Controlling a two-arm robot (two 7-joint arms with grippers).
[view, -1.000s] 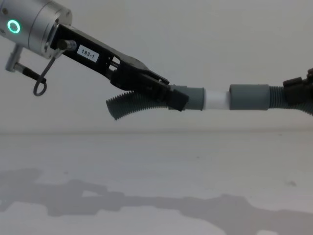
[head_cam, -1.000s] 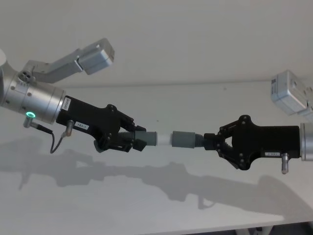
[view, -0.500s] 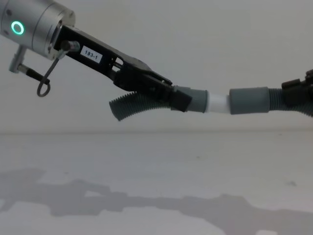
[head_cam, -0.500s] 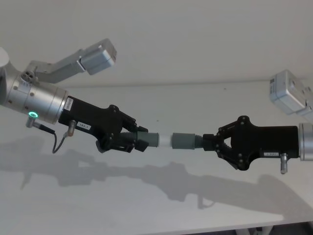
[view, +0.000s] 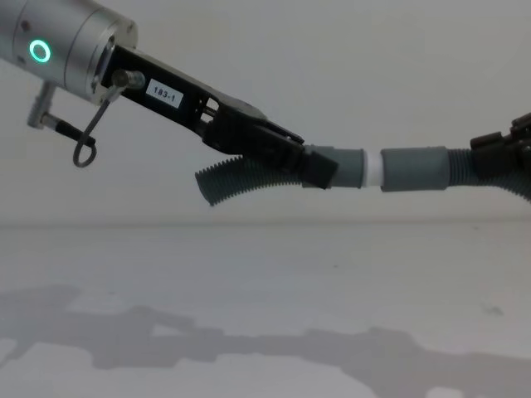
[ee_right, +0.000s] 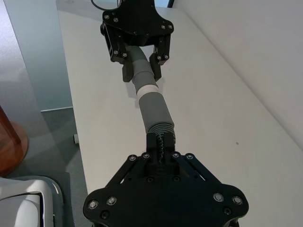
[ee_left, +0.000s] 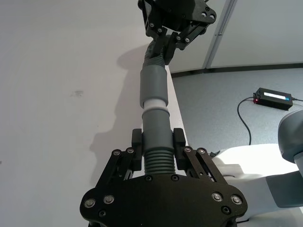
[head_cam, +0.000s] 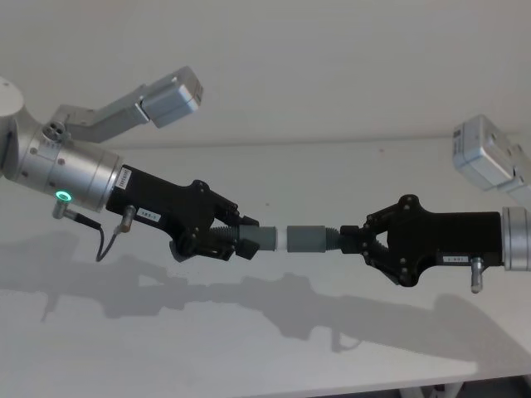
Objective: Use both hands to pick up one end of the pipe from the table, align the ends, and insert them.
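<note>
Both pieces of the pipe hang in the air above the table (head_cam: 249, 348). My left gripper (head_cam: 236, 241) is shut on the left piece just behind its grey cuff (view: 348, 166). The corrugated tail (view: 236, 182) droops beneath the jaws. My right gripper (head_cam: 354, 239) is shut on the corrugated part of the other piece, behind its socket cuff (head_cam: 307, 239). The two ends sit in line. The white spigot (view: 374, 168) sits partly inside the socket (view: 415, 168), with a narrow white band left showing. The left wrist view shows the same joint (ee_left: 154, 103), and so does the right wrist view (ee_right: 147, 89).
Grey wrist camera housings stick out above each arm (head_cam: 170, 95) (head_cam: 489, 157). The table edge (ee_left: 177, 109) runs beside the held pipe. Beyond it a black adapter box (ee_left: 274, 97) lies on the floor. The arms cast shadows on the table (view: 249, 348) below.
My left gripper has moved right toward the right gripper, pushing the spigot further into the socket. The visible white band has shrunk. The right gripper has shifted slightly left.
</note>
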